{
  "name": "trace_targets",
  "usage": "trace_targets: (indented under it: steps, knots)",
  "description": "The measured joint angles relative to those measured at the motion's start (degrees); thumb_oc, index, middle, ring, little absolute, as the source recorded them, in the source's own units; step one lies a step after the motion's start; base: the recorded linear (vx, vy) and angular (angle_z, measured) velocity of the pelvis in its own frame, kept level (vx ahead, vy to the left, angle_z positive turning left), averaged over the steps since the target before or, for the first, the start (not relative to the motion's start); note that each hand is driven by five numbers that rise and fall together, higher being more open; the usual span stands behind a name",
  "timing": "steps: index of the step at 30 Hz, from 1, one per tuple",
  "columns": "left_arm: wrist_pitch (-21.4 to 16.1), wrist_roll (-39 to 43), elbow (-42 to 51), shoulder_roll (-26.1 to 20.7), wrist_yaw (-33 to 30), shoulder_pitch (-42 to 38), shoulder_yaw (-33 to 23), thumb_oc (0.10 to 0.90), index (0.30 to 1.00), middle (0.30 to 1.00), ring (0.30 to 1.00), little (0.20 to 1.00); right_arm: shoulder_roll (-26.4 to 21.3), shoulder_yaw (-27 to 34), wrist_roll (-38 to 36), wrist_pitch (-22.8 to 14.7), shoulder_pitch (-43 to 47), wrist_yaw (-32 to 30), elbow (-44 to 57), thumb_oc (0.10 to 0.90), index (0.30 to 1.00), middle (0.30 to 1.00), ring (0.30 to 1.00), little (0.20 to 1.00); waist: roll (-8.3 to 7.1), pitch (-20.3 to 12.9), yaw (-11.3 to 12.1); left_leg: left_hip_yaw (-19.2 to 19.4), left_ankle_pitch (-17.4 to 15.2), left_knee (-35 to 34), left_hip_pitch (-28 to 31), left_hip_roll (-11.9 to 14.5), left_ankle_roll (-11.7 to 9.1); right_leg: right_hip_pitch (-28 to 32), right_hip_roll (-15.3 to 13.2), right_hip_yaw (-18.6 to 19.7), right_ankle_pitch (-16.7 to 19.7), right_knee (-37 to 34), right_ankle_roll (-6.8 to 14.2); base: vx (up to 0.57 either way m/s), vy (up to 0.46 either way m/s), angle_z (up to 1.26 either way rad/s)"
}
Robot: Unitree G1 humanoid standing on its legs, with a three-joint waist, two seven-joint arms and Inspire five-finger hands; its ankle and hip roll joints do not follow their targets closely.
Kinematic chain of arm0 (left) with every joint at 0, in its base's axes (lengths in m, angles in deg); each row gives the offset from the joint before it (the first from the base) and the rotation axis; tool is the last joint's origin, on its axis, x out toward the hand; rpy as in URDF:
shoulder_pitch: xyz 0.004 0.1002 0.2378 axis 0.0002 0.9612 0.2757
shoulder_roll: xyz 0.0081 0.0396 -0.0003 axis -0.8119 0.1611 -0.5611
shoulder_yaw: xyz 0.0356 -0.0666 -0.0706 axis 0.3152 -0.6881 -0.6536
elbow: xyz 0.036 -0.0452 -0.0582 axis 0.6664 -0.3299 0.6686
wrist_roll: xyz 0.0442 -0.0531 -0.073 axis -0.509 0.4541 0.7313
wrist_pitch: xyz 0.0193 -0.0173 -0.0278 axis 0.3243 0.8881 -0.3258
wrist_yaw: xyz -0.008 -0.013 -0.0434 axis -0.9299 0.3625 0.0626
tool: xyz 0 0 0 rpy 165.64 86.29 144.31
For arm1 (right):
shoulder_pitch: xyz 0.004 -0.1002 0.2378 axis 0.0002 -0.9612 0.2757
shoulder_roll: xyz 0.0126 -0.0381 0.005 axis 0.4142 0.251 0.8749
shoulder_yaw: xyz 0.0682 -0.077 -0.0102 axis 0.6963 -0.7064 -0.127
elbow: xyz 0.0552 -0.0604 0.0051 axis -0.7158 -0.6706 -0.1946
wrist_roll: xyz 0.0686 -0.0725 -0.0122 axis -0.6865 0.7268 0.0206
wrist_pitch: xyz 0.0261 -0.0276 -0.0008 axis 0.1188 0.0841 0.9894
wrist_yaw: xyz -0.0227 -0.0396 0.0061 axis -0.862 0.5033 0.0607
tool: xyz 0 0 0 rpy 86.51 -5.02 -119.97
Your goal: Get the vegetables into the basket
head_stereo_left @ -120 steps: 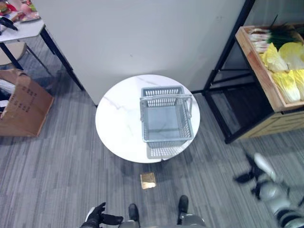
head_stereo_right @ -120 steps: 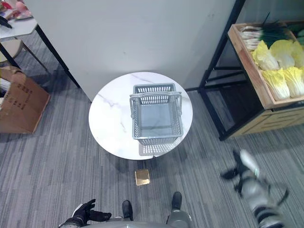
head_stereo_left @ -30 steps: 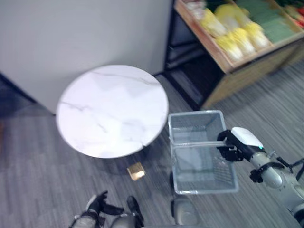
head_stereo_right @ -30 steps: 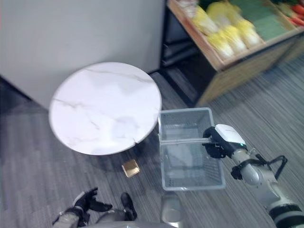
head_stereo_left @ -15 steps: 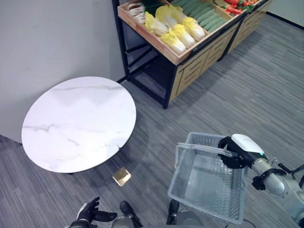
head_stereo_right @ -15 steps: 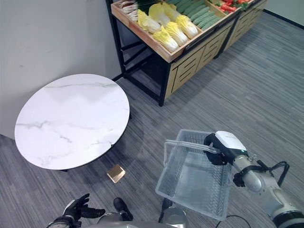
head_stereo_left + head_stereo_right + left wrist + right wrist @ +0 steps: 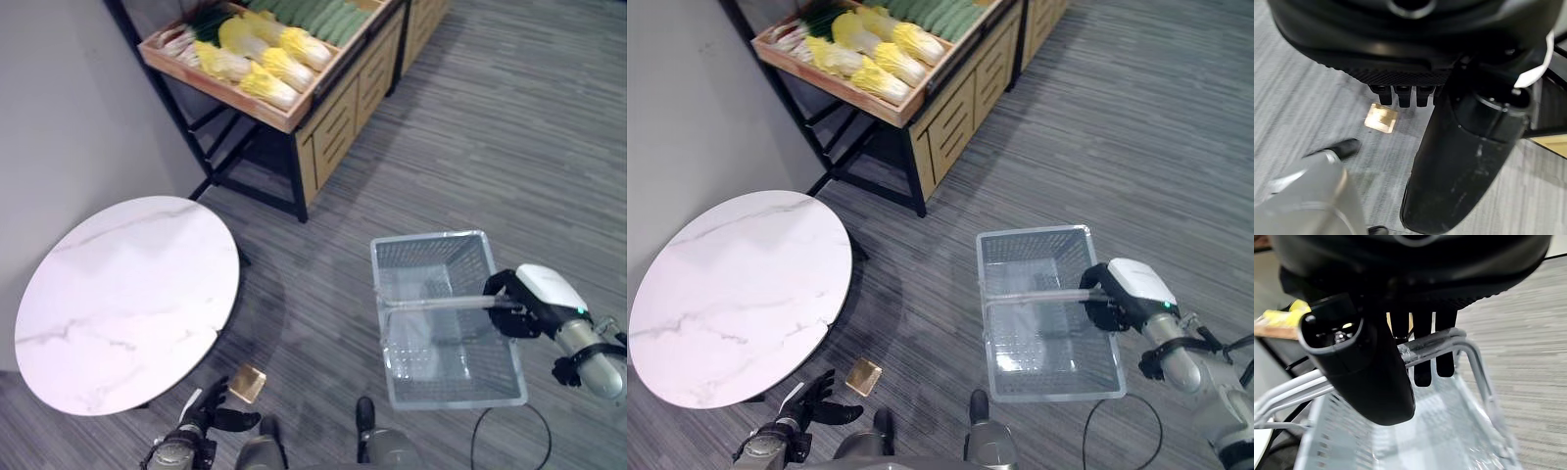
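An empty grey plastic basket (image 7: 431, 238) hangs above the carpet at the lower right. My right hand (image 7: 516, 307) is shut on its handle (image 7: 441, 305); in the right wrist view the fingers (image 7: 1423, 362) curl over the handle bars (image 7: 1440, 343). The vegetables lie in a wooden shelf tray (image 7: 225, 93) at the upper left: yellow cabbages (image 7: 257, 67), green cucumbers (image 7: 318, 15) and some leeks (image 7: 789, 37). My left hand (image 7: 209, 411) hangs low at the lower left, fingers relaxed and holding nothing, with its thumb (image 7: 1469, 147) standing apart.
A round white marble table (image 7: 118, 304) stands at the left, against a grey wall. A small golden square (image 7: 247, 384) lies on the carpet beside it. The shelf rests on a black frame with wooden drawers (image 7: 343, 98). Open carpet stretches to the right.
Four seconds ago the basket stood on the table. My right hand has since taken its handle and carried it off to the right. The camera has turned; the basket now hangs level.
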Motion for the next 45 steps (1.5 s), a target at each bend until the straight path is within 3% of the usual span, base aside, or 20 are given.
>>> trace_targets:
  steps: [1, 2, 3, 6, 7, 8, 9, 13, 14, 15, 16, 17, 18, 19, 20, 24, 34, 40, 42, 45]
  knots:
    - [-0.1, 0.4, -0.7, -0.2, 0.0, -0.6, 0.0, 0.9, 1.0, 1.0, 1.0, 1.0, 0.0, -0.3, -0.2, 0.0, 0.4, 0.0, 0.0, 0.4, 0.3, 0.3, 0.3, 0.3, 0.0, 0.4, -0.2, -0.1, 1.0, 0.5, -1.7, 0.7, -0.2, 1.0, 0.5, -0.1, -0.3, -1.4, 0.0, 0.19, 0.151, -0.7]
    - [-0.1, 0.4, -1.1, -0.3, -0.1, -1.0, 0.6, 0.9, 1.0, 1.0, 1.0, 1.0, 0.0, -1.9, -0.3, 0.0, 2.2, 0.0, -0.9, 0.4, 0.3, 0.3, 0.3, 0.3, -0.12, 1.0, 0.2, -4.6, 2.0, -2.0, -2.7, 0.8, -0.5, 1.8, 1.7, 2.7, 0.4, -3.0, 0.9, 0.17, 0.182, -0.86]
    - [-0.1, 0.4, -1.1, -0.3, 0.0, -0.9, 1.1, 0.9, 1.0, 1.0, 1.0, 1.0, 0.0, -2.8, -0.3, 0.0, 3.5, -0.1, -1.2, 0.4, 0.3, 0.3, 0.3, 0.3, 0.24, 1.4, 1.1, -5.5, 2.3, -3.1, -2.9, 1.1, -0.1, 2.0, 2.1, 4.5, 0.8, -3.6, 1.2, 0.16, 0.204, -1.05]
    - [-0.1, 0.4, -1.3, -0.1, 0.2, -0.2, 1.8, 0.9, 1.0, 1.0, 1.0, 1.0, -0.3, -2.9, -0.2, 0.4, 3.1, 0.1, -1.4, 0.4, 0.3, 0.3, 0.3, 0.3, 1.36, 2.9, 0.3, -4.2, 3.3, -3.6, -0.9, 0.2, 1.4, 3.9, 2.1, 7.5, 1.1, -4.8, 2.2, 0.16, 0.304, -0.79]
    - [0.2, 0.4, -2.1, -0.1, 0.0, -1.0, 1.9, 0.9, 1.0, 1.0, 1.0, 1.0, 0.6, -2.6, -0.4, 0.3, 1.7, 0.0, -1.1, 0.4, 0.3, 0.3, 0.3, 0.3, 0.57, 3.3, -0.3, -0.9, 6.4, -4.5, 0.8, -1.4, 3.0, 4.1, -0.1, 9.1, 1.4, -4.4, 3.0, 0.15, 0.374, -0.67]
    - [0.3, 0.4, -2.5, 0.3, 0.0, -1.4, 2.2, 0.9, 1.0, 1.0, 1.0, 1.0, 0.6, -2.6, -0.4, 0.3, 0.8, 0.0, -0.9, 0.4, 0.3, 0.3, 0.3, 0.3, 0.46, 3.4, -1.1, 0.1, 6.6, -4.5, 1.1, -2.8, 4.4, 4.2, -1.5, 8.9, 1.4, -4.0, 3.0, 0.1, 0.318, -0.79]
    - [0.1, 0.4, -1.5, 0.6, 0.1, -1.7, 2.3, 0.9, 1.0, 1.0, 1.0, 1.0, 1.8, -2.9, -0.4, 0.3, 0.2, 0.3, -0.9, 0.4, 0.3, 0.3, 0.3, 0.3, 0.21, 3.6, -1.7, 3.3, 6.7, -5.2, 3.0, -5.7, 7.3, 3.3, -4.1, 8.2, 1.4, -1.8, 3.2, 0.08, 0.317, -0.71]
    - [-0.3, 0.2, -0.9, -3.1, -0.2, -5.0, 2.9, 0.9, 1.0, 1.0, 1.0, 1.0, 8.5, -4.0, -0.4, 0.3, 3.0, 0.1, -3.7, 0.4, 0.3, 0.3, 0.3, 0.3, -0.93, 4.2, -0.9, 10.2, 4.4, -5.5, 5.2, -9.4, 11.0, 0.1, -8.0, 7.3, 4.1, 0.9, 7.2, 0.02, 0.271, -0.92]
    - [-0.2, 0.1, -1.2, -4.8, -0.3, -4.2, 1.6, 0.9, 1.0, 1.0, 1.0, 1.0, 13.0, -6.0, -0.4, 0.5, 7.6, -0.4, -7.9, 0.4, 0.3, 0.3, 0.3, 0.3, -1.9, 4.5, 1.5, 14.4, 3.9, -5.7, 6.5, -8.0, 11.6, -2.2, -6.8, 1.0, 6.4, 2.3, 8.5, -0.01, 0.171, -1.6]
    - [-0.1, 0.0, -1.2, -6.3, 0.0, -3.3, 1.2, 0.9, 1.0, 1.0, 1.0, 1.0, 14.9, -8.2, -0.4, 0.8, 10.8, -0.4, -10.0, 0.4, 0.3, 0.3, 0.3, 0.3, -2.5, 4.5, 2.6, 17.1, 3.4, -5.2, 6.8, -7.6, 11.7, -2.9, -6.2, -6.4, 9.0, 1.7, 6.8, 0.05, 0.079, -1.71]
    - [0.1, -0.5, -1.7, -6.5, 0.0, -2.9, 1.0, 0.9, 1.0, 1.0, 1.0, 1.0, 14.6, -9.3, -0.3, 0.8, 11.7, -0.4, -9.9, 0.4, 0.3, 0.3, 0.3, 0.3, -2.42, 4.5, 2.9, 18.2, 2.5, -5.6, 7.4, -7.1, 11.7, -2.8, -6.8, -12.5, 8.8, 1.4, 6.8, 0.06, 0.084, -1.0]
    - [0.2, -0.8, -2.0, -6.5, -0.2, -2.8, 0.9, 0.9, 1.0, 1.0, 1.0, 1.0, 14.5, -9.3, -0.3, 0.7, 11.0, -0.6, -9.9, 0.4, 0.3, 0.3, 0.3, 0.3, -2.69, 4.4, 2.7, 18.0, 1.8, -5.6, 7.9, -7.9, 11.5, -1.6, -7.7, -14.8, 8.4, 0.1, 6.8, 0.07, 0.072, -0.18]
    - [0.2, -1.0, -2.2, -6.3, -0.2, -2.6, 0.8, 0.9, 1.0, 1.0, 1.0, 1.0, 14.4, -8.7, -0.3, 0.7, 9.4, -1.1, -10.0, 0.4, 0.3, 0.3, 0.3, 0.3, -2.88, 4.3, 2.0, 17.4, 1.4, -5.6, 8.7, -8.9, 11.2, 0.3, -8.3, -13.6, 7.9, -1.5, 7.2, 0.08, 0.083, 0.25]
    - [0.0, -2.0, -2.2, -6.2, -0.2, -2.4, 0.8, 0.9, 1.0, 1.0, 1.0, 1.0, 14.4, -7.8, -0.3, 1.1, 7.1, -1.7, -11.0, 0.4, 0.3, 0.3, 0.3, 0.3, -2.89, 3.8, 1.9, 16.9, 0.9, -6.0, 9.4, -9.7, 11.8, 2.2, -8.9, -8.5, 7.4, -3.2, 7.9, 0.1, 0.078, 0.28]
    - [0.0, -2.5, -2.2, -6.3, -0.4, -1.9, 0.8, 0.9, 1.0, 1.0, 1.0, 1.0, 14.4, -7.8, -0.2, 1.7, 6.5, -1.7, -11.2, 0.4, 0.3, 0.3, 0.3, 0.3, -2.96, 3.4, 1.9, 17.0, 1.8, -6.7, 9.5, -9.9, 11.0, 2.1, -9.2, -6.8, 7.2, -3.5, 8.1, 0.11, 0.081, 0.13]
    - [0.0, -6.5, -2.3, -5.4, -0.9, -0.7, 1.7, 0.9, 1.0, 1.0, 1.0, 1.0, 14.0, -7.7, -0.1, 2.1, 6.0, -2.4, -11.3, 0.4, 0.3, 0.3, 0.3, 0.3, -1.72, 2.3, 2.0, 17.5, 2.4, -6.6, 9.5, -8.9, 11.0, 2.5, -7.8, -6.3, 7.1, -4.9, 7.6, 0.07, 0.06, -0.08]
    - [-0.5, -8.8, -0.8, -5.3, -2.3, -2.4, 2.9, 0.9, 1.0, 1.0, 1.0, 1.0, 12.6, -2.4, -0.2, 3.0, 2.6, -4.2, -13.3, 0.4, 0.3, 0.3, 0.3, 0.3, -2.11, 0.4, 0.4, 18.5, 2.0, -6.5, 9.7, -8.3, 10.4, 1.7, -7.1, -4.7, 6.9, -4.0, 7.2, 0.03, 0.078, -0.06]
    - [-0.4, -9.2, -1.4, -5.4, -2.5, -3.5, 4.4, 0.9, 1.0, 1.0, 1.0, 1.0, 14.1, -2.5, -0.2, 3.4, 3.0, -4.2, -15.2, 0.4, 0.3, 0.3, 0.3, 0.3, -2.14, 0.6, 0.3, 19.9, 1.5, -6.6, 8.7, -9.4, 12.5, -4.6, -8.4, -4.6, 7.1, 4.5, 7.6, 0.01, 0.08, -0.12]
    - [-0.3, -9.2, -3.9, -5.0, -2.8, -3.6, 3.0, 0.9, 1.0, 1.0, 1.0, 1.0, 15.7, -3.5, -0.2, 3.4, 2.4, -4.2, -15.0, 0.4, 0.3, 0.3, 0.3, 0.3, -2.25, 0.6, 0.4, 20.2, 1.1, -6.7, 9.7, -8.5, 12.3, -6.7, -9.1, -5.0, 5.7, 8.8, 9.4, 0.06, -0.024, -0.14]
    - [0.4, -9.1, -6.2, -3.9, -3.3, -3.2, 1.9, 0.9, 1.0, 1.0, 1.0, 1.0, 16.7, -3.6, -0.2, 3.6, 1.9, -4.3, -14.4, 0.4, 0.3, 0.3, 0.3, 0.3, -2.9, 0.8, 0.3, 19.8, 1.0, -6.6, 10.0, -8.7, 12.4, -7.3, -12.1, -4.9, 5.5, 6.7, 9.7, 0.24, -0.186, -0.05]
